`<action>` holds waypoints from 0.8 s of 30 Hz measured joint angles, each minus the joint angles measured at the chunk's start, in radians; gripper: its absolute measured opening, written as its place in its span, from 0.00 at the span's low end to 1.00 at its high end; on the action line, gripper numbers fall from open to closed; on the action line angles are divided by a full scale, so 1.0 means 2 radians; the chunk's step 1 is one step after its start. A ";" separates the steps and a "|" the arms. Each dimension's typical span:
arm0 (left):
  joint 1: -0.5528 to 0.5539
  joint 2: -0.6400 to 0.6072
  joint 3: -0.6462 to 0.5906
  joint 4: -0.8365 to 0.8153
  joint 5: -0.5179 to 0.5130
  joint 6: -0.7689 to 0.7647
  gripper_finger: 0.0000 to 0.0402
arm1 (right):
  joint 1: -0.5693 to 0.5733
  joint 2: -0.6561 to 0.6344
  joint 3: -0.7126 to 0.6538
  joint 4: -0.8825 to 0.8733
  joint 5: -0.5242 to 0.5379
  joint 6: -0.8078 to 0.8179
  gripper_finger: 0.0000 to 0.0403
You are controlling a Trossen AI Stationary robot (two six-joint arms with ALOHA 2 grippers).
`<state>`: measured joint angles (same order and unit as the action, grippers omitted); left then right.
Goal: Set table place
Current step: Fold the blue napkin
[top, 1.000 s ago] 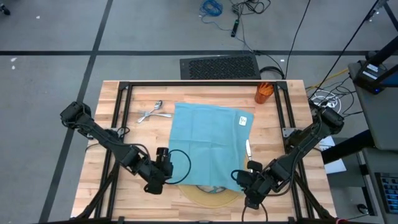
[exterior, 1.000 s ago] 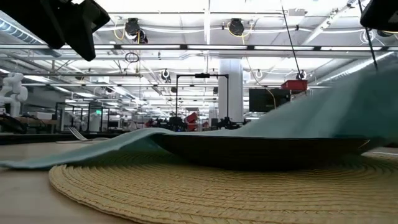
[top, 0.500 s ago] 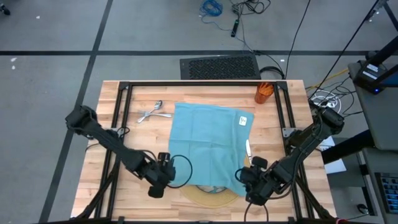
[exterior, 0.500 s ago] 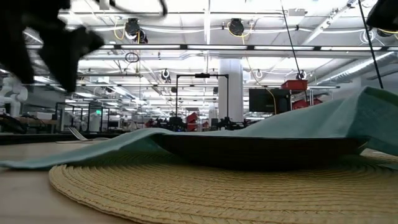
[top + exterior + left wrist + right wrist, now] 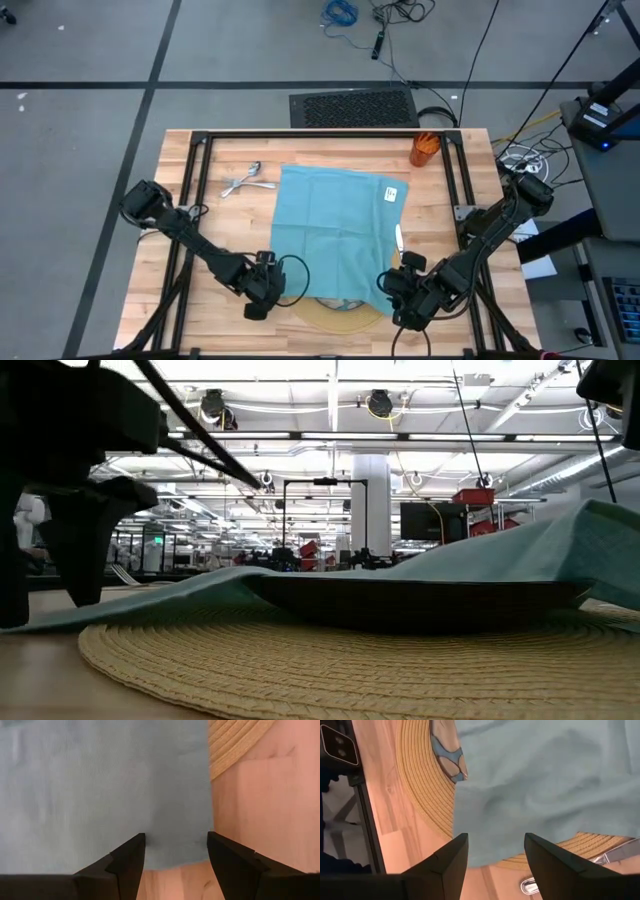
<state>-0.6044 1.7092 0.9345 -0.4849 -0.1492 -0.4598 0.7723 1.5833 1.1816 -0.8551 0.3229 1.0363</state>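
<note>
High view shows the place setting far from finished: the teal napkin (image 5: 338,232) lies spread open over the middle of the table (image 5: 455,290), and its near edge drapes over the patterned bowl (image 5: 449,756) and most of the round tan mat (image 5: 342,316), so only a crescent of mat shows at the near edge. A fork and spoon (image 5: 244,181) lie together near the far-left corner, well apart from the mat. The orange cup (image 5: 425,149) stands at the far-right corner, and the knife (image 5: 399,240) lies just beside the napkin's right edge. Only the knife sits in its place by the mat so far. The left gripper (image 5: 262,293) is low at the napkin's near-left corner, its jaws about half open and empty with the cloth edge between them in the left wrist view. The right gripper (image 5: 403,296) hovers at the near-right corner, jaws also about half open and holding nothing, the cloth lying slack beneath. Judging from this, the napkin needs lifting off the bowl and folding beside the mat, then fork, spoon and cup brought in.
</note>
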 joint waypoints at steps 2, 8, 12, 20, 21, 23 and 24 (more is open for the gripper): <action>0.000 -0.001 -0.008 0.003 0.002 -0.008 0.49 | 0.000 0.000 0.000 -0.001 0.003 -0.002 0.46; -0.004 -0.003 -0.037 0.014 0.028 -0.047 0.49 | 0.000 0.000 0.000 -0.001 0.008 -0.010 0.46; -0.015 -0.003 -0.041 0.002 0.032 -0.057 0.49 | 0.000 0.000 0.000 -0.008 0.008 -0.014 0.46; -0.036 -0.005 -0.041 -0.046 0.050 -0.083 0.49 | 0.000 0.000 0.000 -0.083 0.008 0.010 0.46; -0.038 -0.006 -0.041 -0.047 0.051 -0.085 0.49 | 0.000 0.000 0.000 -0.093 0.009 0.016 0.46; -0.040 -0.008 -0.041 -0.053 0.053 -0.091 0.49 | 0.000 0.000 0.000 -0.106 0.017 0.028 0.46; -0.040 -0.009 -0.041 -0.058 0.055 -0.093 0.49 | 0.000 0.000 0.000 -0.108 0.020 0.031 0.46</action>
<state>-0.6853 1.6903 0.8516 -0.6002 -0.0396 -0.6465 0.7731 1.5833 1.1816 -1.0717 0.3631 1.0988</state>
